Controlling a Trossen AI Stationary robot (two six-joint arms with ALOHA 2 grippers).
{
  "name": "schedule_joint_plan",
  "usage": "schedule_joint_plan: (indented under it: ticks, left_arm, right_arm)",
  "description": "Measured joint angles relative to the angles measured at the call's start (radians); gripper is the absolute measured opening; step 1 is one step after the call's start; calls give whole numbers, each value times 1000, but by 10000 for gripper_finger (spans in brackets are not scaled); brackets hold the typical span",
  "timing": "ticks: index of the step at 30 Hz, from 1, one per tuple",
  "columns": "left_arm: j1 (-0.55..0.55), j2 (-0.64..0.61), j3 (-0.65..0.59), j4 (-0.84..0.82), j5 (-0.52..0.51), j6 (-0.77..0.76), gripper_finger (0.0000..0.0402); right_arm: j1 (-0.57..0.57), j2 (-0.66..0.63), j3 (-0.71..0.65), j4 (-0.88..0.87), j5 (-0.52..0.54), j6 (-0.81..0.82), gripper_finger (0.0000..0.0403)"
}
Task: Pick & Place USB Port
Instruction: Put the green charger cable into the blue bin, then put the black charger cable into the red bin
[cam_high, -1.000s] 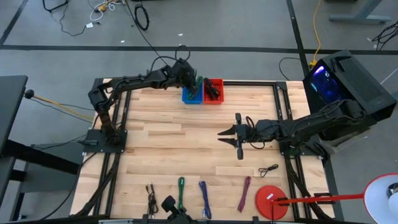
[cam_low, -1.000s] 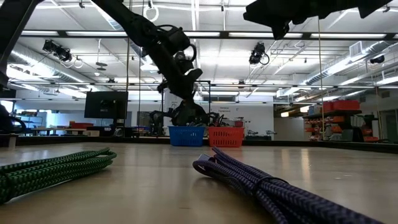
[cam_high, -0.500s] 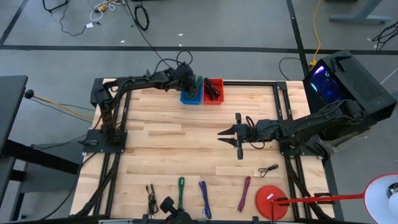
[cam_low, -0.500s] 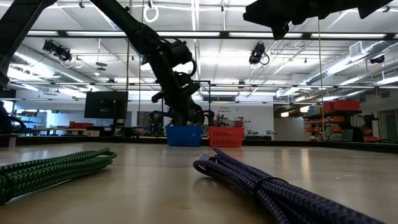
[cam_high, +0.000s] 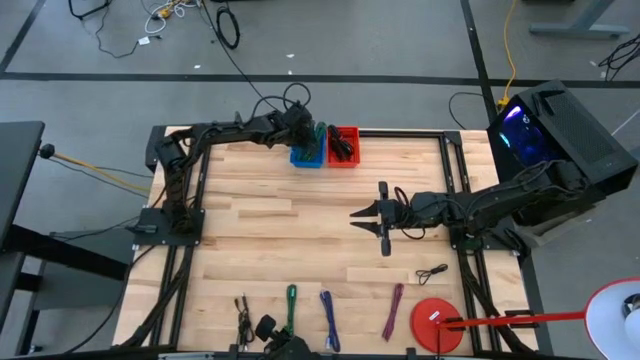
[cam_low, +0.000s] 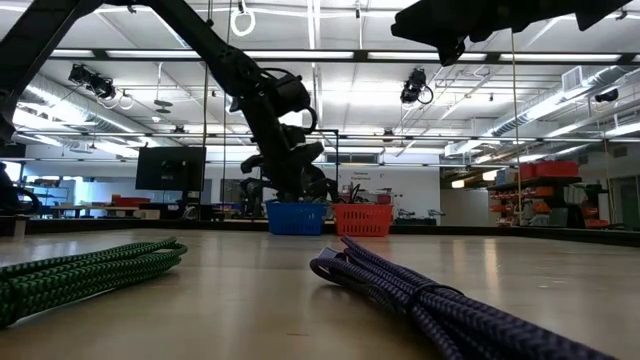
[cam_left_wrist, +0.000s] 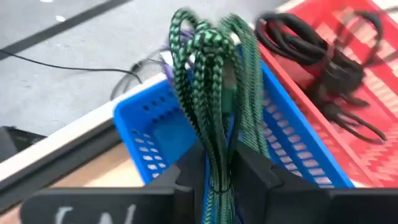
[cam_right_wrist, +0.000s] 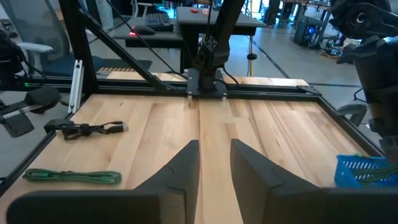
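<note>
My left gripper is at the table's far edge, over the blue bin, opening to let go of a bundle of green braided cable. The bundle's loops reach out past the fingers, above the blue bin and close to its wall beside the red bin. The red bin holds black cables. In the low view the left arm stands over the blue bin. My right gripper waits open above the table's middle. My left gripper is letting go of the green cable bundle between its two fingers, several strands together, at a point along the bundle's length. The looped end stands out beyond the fingertips, off the table. Whether it touches the bin I cannot tell.
Along the near edge lie a black cable, a green one, a purple one, a dark red one and, farther right, a small black cable. A red disc sits at the near right corner.
My left gripper, with the green bundle, has come down a little over the blue bin. The right arm has kept still.
</note>
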Motion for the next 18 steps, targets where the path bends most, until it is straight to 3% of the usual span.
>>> schedule_joint_plan:
  ticks: [11, 15, 18]
  left_arm:
    - [7, -5, 0, 95, -9, 22, 153]
    - [19, -43, 0, 81, 66, 83, 173]
    - [23, -106, 0, 29, 215, 70, 178]
  right_arm:
    - [0, 0, 0, -19, 0, -2, 91]
    - [0, 0, 0, -29, 0, -2, 91]
    - [0, 0, 0, -35, 0, -2, 91]
